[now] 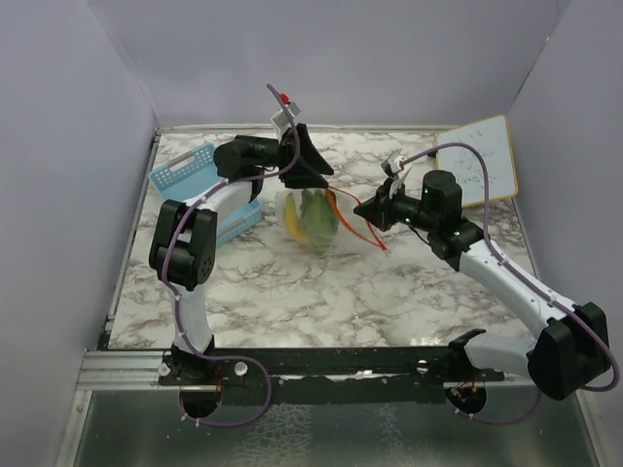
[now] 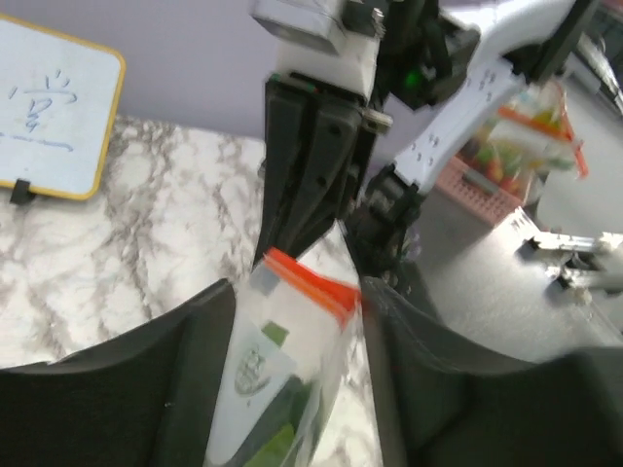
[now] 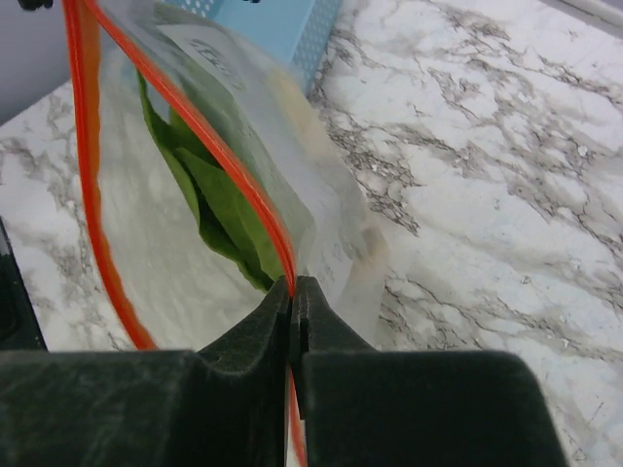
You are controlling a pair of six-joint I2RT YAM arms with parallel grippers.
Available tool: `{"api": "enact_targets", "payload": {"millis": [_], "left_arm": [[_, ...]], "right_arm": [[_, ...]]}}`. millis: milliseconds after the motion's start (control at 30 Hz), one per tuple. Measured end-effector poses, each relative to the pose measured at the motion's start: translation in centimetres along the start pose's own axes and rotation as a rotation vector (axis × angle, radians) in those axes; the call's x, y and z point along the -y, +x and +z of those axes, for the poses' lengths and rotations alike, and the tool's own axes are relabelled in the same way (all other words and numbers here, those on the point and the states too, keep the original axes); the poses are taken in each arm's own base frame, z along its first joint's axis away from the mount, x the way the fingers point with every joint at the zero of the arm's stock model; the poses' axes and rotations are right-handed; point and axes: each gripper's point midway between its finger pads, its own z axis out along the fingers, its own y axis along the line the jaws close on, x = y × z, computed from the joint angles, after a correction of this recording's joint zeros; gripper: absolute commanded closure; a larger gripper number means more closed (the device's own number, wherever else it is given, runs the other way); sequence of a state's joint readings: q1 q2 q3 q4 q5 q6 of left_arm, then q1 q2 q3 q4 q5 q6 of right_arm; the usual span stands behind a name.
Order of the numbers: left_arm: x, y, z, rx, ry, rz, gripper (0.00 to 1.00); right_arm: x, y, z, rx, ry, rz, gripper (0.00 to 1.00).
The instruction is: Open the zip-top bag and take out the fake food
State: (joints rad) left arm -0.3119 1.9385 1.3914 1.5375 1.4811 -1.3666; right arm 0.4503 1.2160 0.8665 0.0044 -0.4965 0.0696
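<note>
While the right gripper [image 3: 294,284] is pinching the zip-top bag [image 3: 331,233] by its orange strip, the left gripper [image 2: 297,287] is gaping, seemingly loose around the bag's opposite lip. Pulling now is risking dragging the bag sideways, fake food [image 3: 209,195] inside.

From where I stand this is a robotics lab test cell, not a home or a shop. Plain pale panels [image 1: 341,58] box in a marble-patterned desk [image 1: 292,292] on three sides. The left arm [image 1: 185,243] and right arm [image 1: 506,277] are bolted to a black rail [image 1: 321,362] at its near edge (purple cables run along both). A hand-marked whiteboard [image 1: 482,161] sits at the right.
</note>
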Motion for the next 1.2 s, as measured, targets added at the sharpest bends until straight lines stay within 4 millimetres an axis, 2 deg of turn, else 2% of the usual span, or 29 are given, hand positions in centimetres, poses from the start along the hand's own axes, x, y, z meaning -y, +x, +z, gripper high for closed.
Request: {"api": "enact_targets", "payload": {"millis": [33, 67, 233, 300, 367, 467, 567, 667, 733, 867, 933, 1033, 1067, 1133, 1200], "left_arm": [[-0.4, -0.7, 0.0, 0.030, -0.009, -0.009, 0.06], [-0.9, -1.2, 0.0, 0.060, -0.019, -0.016, 0.02], [-3.5, -3.6, -1.4, 0.191, -0.099, 0.003, 0.01], [-5.3, -4.4, -2.2, 0.244, -0.168, -0.003, 0.01], [-8.0, -5.2, -3.2, 0.308, -0.288, -0.037, 0.01], [-11.8, -5.4, -4.9, 0.363, -0.499, -0.089, 0.01], [-13.7, -4.9, -5.9, 0.371, -0.673, -0.117, 0.01], [-13.9, -3.9, -6.0, 0.341, -0.839, -0.109, 0.01], [-13.1, -3.5, -5.4, 0.312, -0.907, -0.105, 0.02], [-11.2, -3.5, -3.8, 0.270, -0.990, -0.072, 0.10], [-10.6, -2.8, -2.9, 0.242, -1.011, -0.057, 0.18], [-10.6, -0.2, -2.1, 0.184, -1.028, -0.080, 0.30], [-10.7, 1.2, -1.9, 0.154, -1.033, -0.100, 0.35], [-10.8, 3.4, -1.5, 0.106, -1.031, -0.123, 0.40], [-10.7, 4.7, -1.4, 0.073, -1.029, -0.129, 0.40]], "right_arm": [[-0.3, -0.4, -0.1, 0.011, -0.011, 0.001, 0.99], [-0.5, -0.6, -0.2, 0.018, -0.019, 0.003, 0.98], [-1.1, -2.6, -0.4, 0.051, -0.036, 0.035, 0.99], [-0.5, -3.5, -0.3, 0.065, 0.004, 0.052, 0.99], [0.5, -4.3, -0.2, 0.076, 0.063, 0.068, 0.99], [1.5, -4.7, -0.3, 0.086, 0.123, 0.089, 0.99], [2.0, -4.6, -0.3, 0.086, 0.150, 0.104, 0.99], [2.2, -4.5, -0.2, 0.083, 0.162, 0.108, 0.99], [2.3, -4.2, -0.1, 0.085, 0.163, 0.108, 0.99], [2.3, -2.7, -0.1, 0.071, 0.162, 0.114, 0.99], [2.3, -2.2, -0.1, 0.064, 0.163, 0.117, 0.99], [2.2, -1.9, -0.4, 0.063, 0.164, 0.119, 0.99], [2.2, -2.0, -0.5, 0.067, 0.164, 0.117, 0.99], [2.1, -2.3, -0.7, 0.075, 0.165, 0.113, 0.99], [2.1, -2.7, -0.9, 0.086, 0.171, 0.109, 0.99]]}}
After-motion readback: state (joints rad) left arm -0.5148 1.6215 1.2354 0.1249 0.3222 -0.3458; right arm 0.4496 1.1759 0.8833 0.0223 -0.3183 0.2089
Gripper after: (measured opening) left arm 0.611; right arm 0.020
